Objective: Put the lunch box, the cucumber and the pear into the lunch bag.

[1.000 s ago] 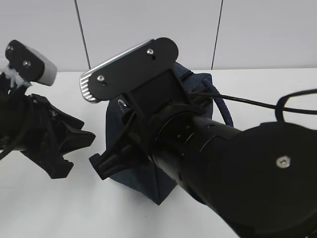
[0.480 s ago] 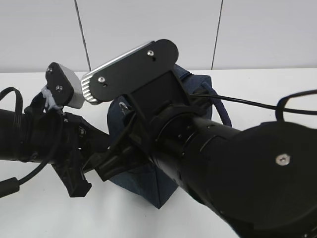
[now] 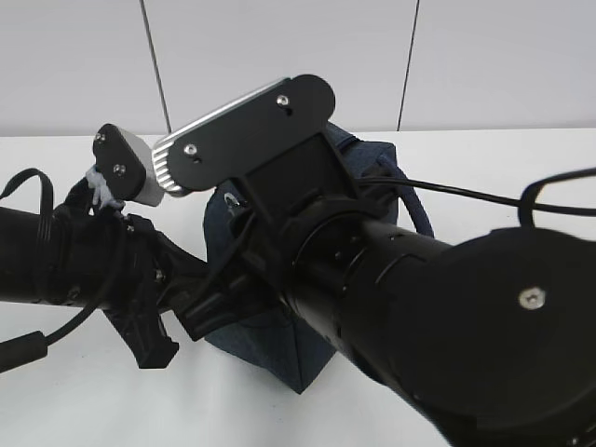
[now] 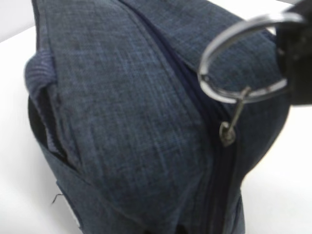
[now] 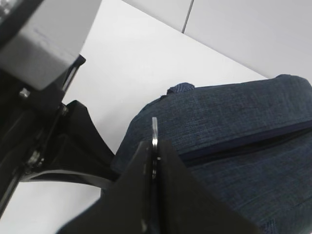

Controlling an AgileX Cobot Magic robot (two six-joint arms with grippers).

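The dark navy lunch bag (image 3: 279, 346) stands mid-table, mostly hidden behind my right arm. It fills the left wrist view (image 4: 122, 122), with its zipper (image 4: 209, 126) closed. My right gripper (image 5: 154, 146) is shut on the metal ring pull (image 5: 154, 127), which also shows in the left wrist view (image 4: 243, 61) and as a glint in the exterior view (image 3: 229, 195). My left gripper (image 3: 182, 317) is at the bag's left side, its fingers spread as far as the exterior view shows. Its fingertips do not show in its own view. The lunch box, cucumber and pear are out of view.
A looped handle (image 3: 414, 200) hangs over the bag's far right side. The white table (image 3: 74, 400) lies bare at front left. A grey panelled wall (image 3: 279, 47) stands behind. My right arm (image 3: 447, 326) blocks the right foreground.
My left arm has swung right and come up against the bag's left side. My right gripper has stayed in place, shut on the ring pull.
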